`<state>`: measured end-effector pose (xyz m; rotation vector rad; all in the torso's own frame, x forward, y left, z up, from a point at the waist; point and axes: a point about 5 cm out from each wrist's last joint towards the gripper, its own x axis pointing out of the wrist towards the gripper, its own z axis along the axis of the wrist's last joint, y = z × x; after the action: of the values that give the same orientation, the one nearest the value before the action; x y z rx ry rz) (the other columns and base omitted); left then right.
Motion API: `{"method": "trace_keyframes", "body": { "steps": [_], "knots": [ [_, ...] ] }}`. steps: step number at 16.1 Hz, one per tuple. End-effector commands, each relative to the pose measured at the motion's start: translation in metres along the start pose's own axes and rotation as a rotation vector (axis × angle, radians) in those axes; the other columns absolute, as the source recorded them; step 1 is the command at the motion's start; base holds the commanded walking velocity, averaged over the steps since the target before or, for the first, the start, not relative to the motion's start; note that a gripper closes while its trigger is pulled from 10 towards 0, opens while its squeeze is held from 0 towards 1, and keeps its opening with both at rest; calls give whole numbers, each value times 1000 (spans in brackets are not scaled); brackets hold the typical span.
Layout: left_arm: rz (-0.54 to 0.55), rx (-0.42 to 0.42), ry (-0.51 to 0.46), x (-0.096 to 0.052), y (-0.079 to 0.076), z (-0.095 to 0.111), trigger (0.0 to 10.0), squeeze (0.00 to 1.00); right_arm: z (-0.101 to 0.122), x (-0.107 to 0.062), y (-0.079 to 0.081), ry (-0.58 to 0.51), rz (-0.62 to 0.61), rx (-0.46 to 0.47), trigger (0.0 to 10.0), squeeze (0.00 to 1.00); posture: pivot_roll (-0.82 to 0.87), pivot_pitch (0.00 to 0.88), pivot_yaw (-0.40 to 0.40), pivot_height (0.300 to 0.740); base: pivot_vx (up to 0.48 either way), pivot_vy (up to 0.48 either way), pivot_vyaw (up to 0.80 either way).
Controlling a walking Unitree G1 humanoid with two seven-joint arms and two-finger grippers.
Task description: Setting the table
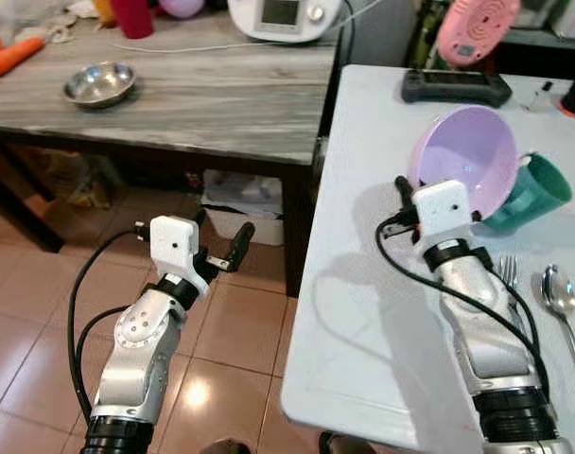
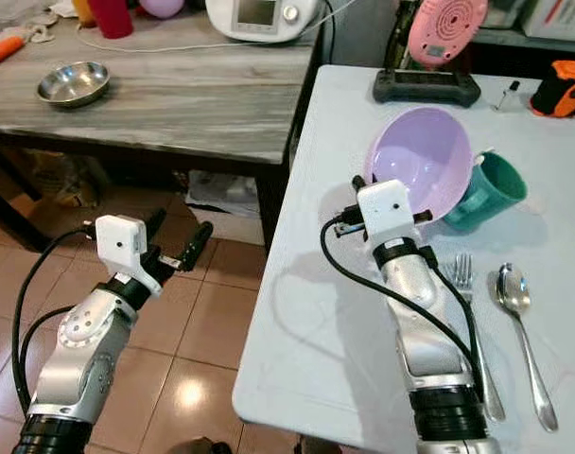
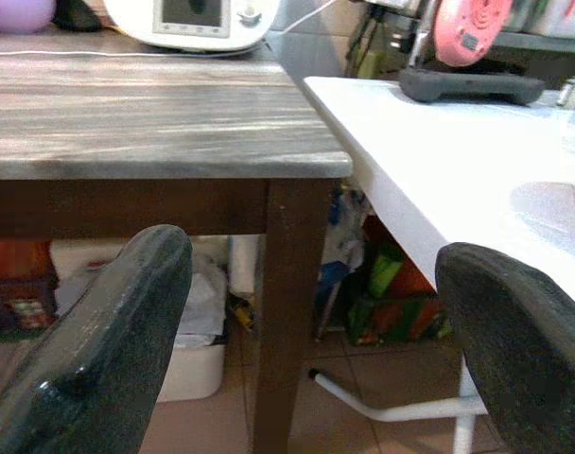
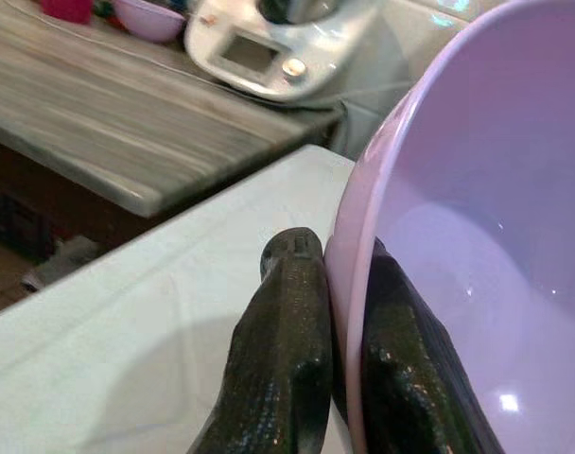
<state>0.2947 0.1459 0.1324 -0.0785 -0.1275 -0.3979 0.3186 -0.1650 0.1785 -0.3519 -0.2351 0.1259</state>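
Over on the left, the left gripper (image 1: pixel 223 257) idles above the floor, fingers spread, out of the way. On the white table (image 1: pixel 363 312), the right gripper (image 4: pixel 339 331) pinches the bowl (image 1: pixel 467 156) by its rim, tilted, ready to place left of the fork (image 2: pixel 464 274) and spoon (image 2: pixel 514 293).

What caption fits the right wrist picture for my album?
The right pincer pinches the rim of the purple bowl above the white table.

Around me: terracotta tiled floor (image 1: pixel 221 340) with a bright glare spot, a grey wood-grain table (image 1: pixel 202 95) on dark legs to my left, a white table (image 1: pixel 363 312) just beside it, and cluttered shelving (image 1: pixel 543 28) behind.
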Motion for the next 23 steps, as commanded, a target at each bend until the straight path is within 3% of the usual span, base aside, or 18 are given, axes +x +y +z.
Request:
{"method": "trace_keyframes", "body": {
  "steps": [1, 11, 23],
  "knots": [
    [15, 1, 8, -4, 5, -3, 10000, 0, 4, -2, 0, -15, -10, 9, 10000, 0, -147, 133, 46, 740, 0, 364, -644],
    [19, -2, 14, -9, 1, -7, 10000, 0, 5, -1, 1, -20, 16, 6, 10000, 0, -142, 144, 32, 740, 0, 480, 0],
    [23, 12, 0, -5, -6, -6, 10000, 0, 6, -1, 1, -26, -2, 17, 10000, 0, -141, 138, 40, 740, 0, 480, 0]
  ]
}}
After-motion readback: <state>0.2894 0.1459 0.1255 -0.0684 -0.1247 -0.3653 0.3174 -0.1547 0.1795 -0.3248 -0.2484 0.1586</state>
